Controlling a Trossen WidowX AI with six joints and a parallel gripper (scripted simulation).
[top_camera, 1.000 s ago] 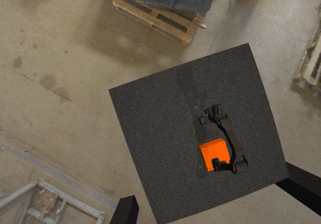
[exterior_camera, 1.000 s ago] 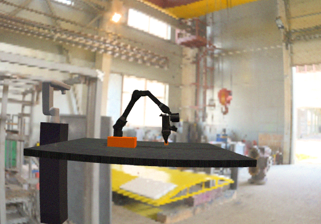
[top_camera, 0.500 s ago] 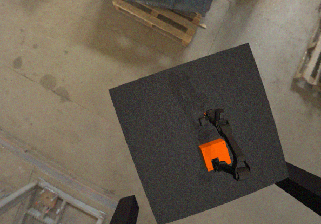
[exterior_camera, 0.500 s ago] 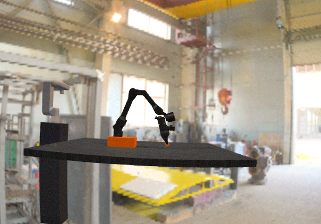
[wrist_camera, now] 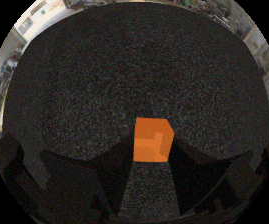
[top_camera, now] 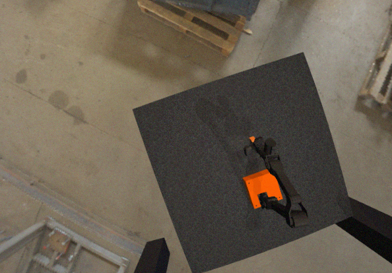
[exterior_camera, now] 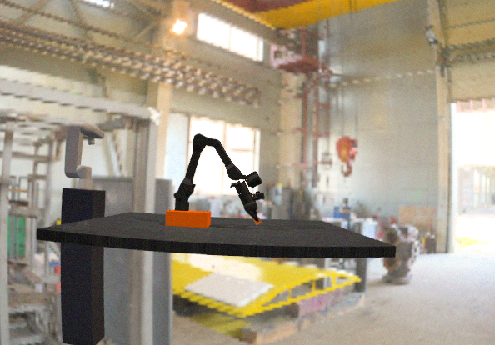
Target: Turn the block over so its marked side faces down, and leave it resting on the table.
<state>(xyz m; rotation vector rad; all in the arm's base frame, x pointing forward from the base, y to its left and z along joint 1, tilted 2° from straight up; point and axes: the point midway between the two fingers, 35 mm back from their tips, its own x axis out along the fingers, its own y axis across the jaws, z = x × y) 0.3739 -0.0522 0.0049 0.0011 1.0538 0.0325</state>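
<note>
Around the middle of the dark table point(top_camera: 185, 134), items by size:

1. Table: square, matte, grainy top on black legs.
2. Arm point(exterior_camera: 208, 157): black, six-joint, arched from its base and reaching down toward the table's middle, wrist tilted.
3. Orange base plate point(top_camera: 262, 184): flat slab at the arm's foot, near the table's middle.
4. Gripper point(top_camera: 257, 142): jaws closed on the block, tips low at the table top.
5. Block point(wrist_camera: 151, 139): small orange cube pinched between the fingers, near the table's middle. Judged light and rigid, smooth-sided; best held on two opposite flat faces, so it can roll about the grip line.

Views: the wrist view shows the cube's faces, with a paler patch, perhaps the mark; the top view shows only an orange sliver; the exterior view shows how close it is to the surface, though contact cannot be told.
</note>
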